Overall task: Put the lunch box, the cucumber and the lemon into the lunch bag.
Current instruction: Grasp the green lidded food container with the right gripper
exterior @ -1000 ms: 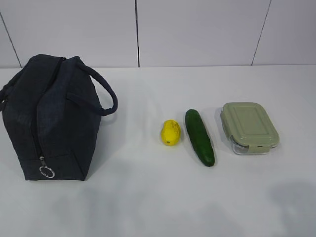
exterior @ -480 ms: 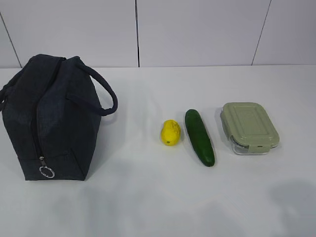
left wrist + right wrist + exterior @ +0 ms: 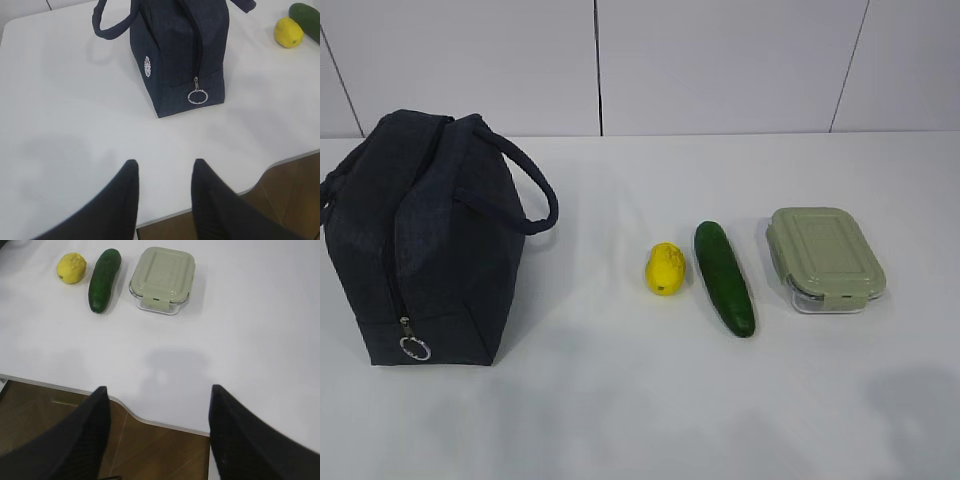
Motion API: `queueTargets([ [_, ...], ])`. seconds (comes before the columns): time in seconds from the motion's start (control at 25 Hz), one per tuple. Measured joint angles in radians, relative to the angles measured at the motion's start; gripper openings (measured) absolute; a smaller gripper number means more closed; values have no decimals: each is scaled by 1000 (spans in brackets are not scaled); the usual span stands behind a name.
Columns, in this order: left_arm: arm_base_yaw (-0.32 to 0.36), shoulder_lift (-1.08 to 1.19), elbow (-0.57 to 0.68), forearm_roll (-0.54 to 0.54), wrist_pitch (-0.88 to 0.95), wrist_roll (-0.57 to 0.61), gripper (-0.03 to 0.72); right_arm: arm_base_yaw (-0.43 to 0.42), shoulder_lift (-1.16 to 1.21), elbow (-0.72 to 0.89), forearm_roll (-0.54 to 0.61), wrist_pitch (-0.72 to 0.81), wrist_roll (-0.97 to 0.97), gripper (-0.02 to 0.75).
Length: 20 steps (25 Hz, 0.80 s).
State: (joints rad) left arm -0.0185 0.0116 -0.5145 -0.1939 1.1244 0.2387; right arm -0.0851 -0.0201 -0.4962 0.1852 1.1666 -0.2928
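From my station I see the lunch bag [image 3: 425, 240] standing upright on the white surface [image 3: 620, 400], and I take it as my landmark. Its zipper runs down the end facing the exterior camera and looks closed, with the silver ring pull [image 3: 414, 348] hanging near the bottom; one loop handle [image 3: 535, 195] arcs out from the bag's right side. Well to the right of the bag lies the lemon [image 3: 664, 268], then just beyond it the cucumber [image 3: 724, 277], lying lengthwise toward the camera and close beside the lemon without clearly touching it. Farthest from the bag sits the lunch box [image 3: 825, 259], its sage-green lid on, a small gap between it and the cucumber. All three are outside the bag. In the left wrist view, my left pincer [image 3: 162, 172] hangs over the near edge of the surface, in front of the bag's zipper end, its two dark fingers [image 3: 127, 185] moderately spread with nothing between them; the round white logo patch [image 3: 147, 66] shows on the bag's side wall. In the right wrist view, my right pincer [image 3: 156, 400] hovers over the near edge of the surface, spread wide and empty, with the lunch box ahead of it and well apart.
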Motion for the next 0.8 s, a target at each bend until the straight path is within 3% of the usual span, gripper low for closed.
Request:
queueTargets([
  [0.52, 0, 0, 0, 0, 0, 0, 239, 0, 0, 0, 5, -6, 0, 468],
  [0.8, 0, 0, 0, 0, 0, 0, 239, 0, 56, -14, 197, -95, 16, 468],
])
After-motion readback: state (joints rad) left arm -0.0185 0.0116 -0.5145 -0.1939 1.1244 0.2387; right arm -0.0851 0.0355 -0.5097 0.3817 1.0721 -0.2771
